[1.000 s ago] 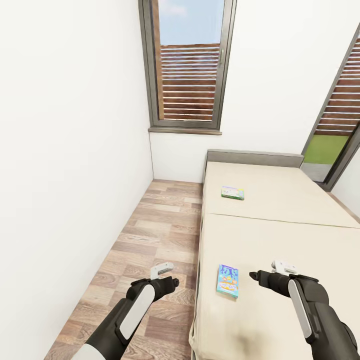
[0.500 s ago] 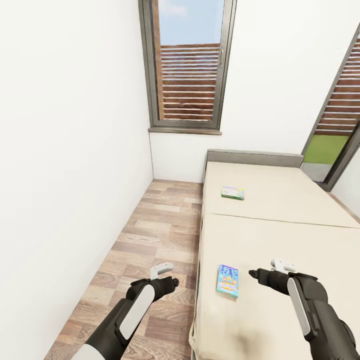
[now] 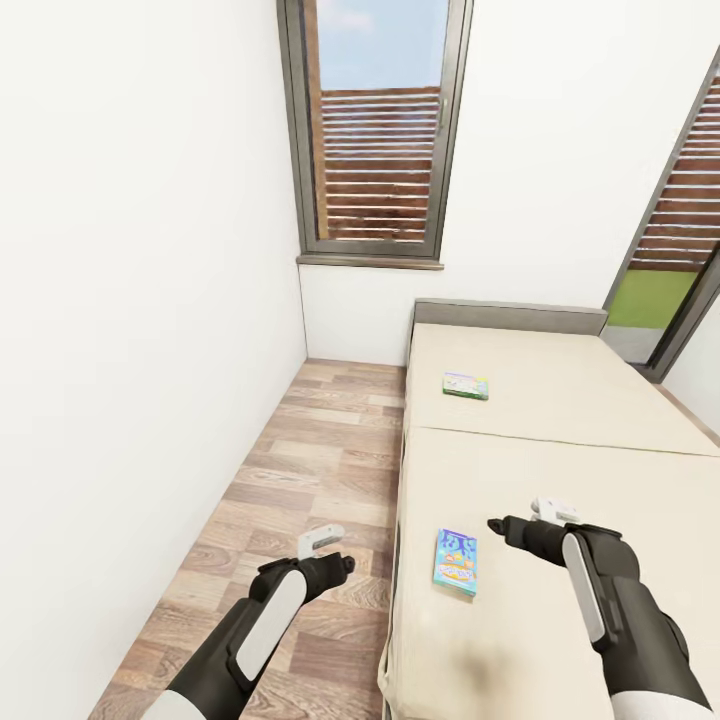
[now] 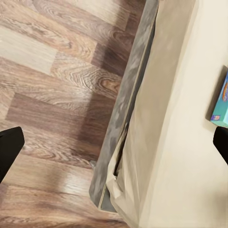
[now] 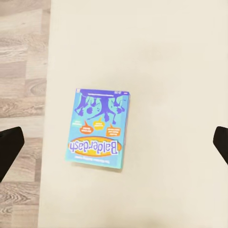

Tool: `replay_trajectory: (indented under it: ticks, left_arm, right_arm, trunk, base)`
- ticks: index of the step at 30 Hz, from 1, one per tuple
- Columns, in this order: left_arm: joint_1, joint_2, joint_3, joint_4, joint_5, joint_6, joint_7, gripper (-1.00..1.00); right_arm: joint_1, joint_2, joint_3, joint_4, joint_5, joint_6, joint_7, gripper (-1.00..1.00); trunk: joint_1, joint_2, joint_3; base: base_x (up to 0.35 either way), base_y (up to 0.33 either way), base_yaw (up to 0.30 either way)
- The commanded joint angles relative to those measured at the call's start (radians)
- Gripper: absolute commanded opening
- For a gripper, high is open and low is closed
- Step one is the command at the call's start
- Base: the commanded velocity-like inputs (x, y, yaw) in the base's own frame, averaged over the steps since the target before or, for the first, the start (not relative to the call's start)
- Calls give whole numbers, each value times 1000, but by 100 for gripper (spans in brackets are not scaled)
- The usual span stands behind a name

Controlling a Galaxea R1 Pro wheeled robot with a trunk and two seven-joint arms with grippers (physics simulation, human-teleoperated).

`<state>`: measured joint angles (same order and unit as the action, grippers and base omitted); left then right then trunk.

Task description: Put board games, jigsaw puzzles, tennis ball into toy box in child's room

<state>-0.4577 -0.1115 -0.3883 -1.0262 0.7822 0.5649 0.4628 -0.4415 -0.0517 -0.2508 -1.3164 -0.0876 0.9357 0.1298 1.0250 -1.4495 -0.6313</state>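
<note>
- With my right gripper [image 3: 500,523] hanging above the bed, its dark fingertips [image 5: 10,147] stand wide apart at the two edges of the right wrist view, spread and empty, nothing pinched.
- Between those fingers, lower down, lies the flat blue board game box with an orange "Balderdash" oval [image 5: 98,129], flat on the cream mattress [image 3: 560,400] and close to the edge that faces the wood-plank floor [image 3: 300,470].
- From the head view, that blue box [image 3: 455,561] sits just beside the right gripper, towards my left arm, not touching it.
- My left gripper [image 3: 350,562] hangs over the floor beside the bed; its fingertips [image 4: 9,149] are also spread, holding nothing.
- Further up the mattress, near the grey headboard [image 3: 510,316], lies a second flat board game box, pale green and white [image 3: 466,385], well apart from the first.
- Step in hand, as I judge it: lining up to pick the blue box off the bed.
- Next move calls for lowering the right gripper over the box and closing across its narrow width; a thin box on a soft surface may be awkward to get under.
- Count: two board games on the bed, two grippers, both empty. Beyond the bed are a tall window [image 3: 380,130] and white walls.
</note>
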Motion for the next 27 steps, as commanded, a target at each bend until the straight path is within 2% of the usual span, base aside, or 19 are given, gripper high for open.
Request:
replay_trajectory:
  ticks: [1, 27]
  left_arm:
    - [0, 0, 0, -1, 11, 1, 10, 100]
    - [0, 1, 5, -2, 11, 0, 10, 100]
  right_arm:
    - [-2, 1, -1, -1, -8, 5, -2, 100]
    - [-9, 8, 4, 2, -7, 6, -4, 100]
  trunk:
    - [0, -1, -1]
    - [0, -1, -1]
  base:
    - [0, 0, 0]
    - [0, 0, 0]
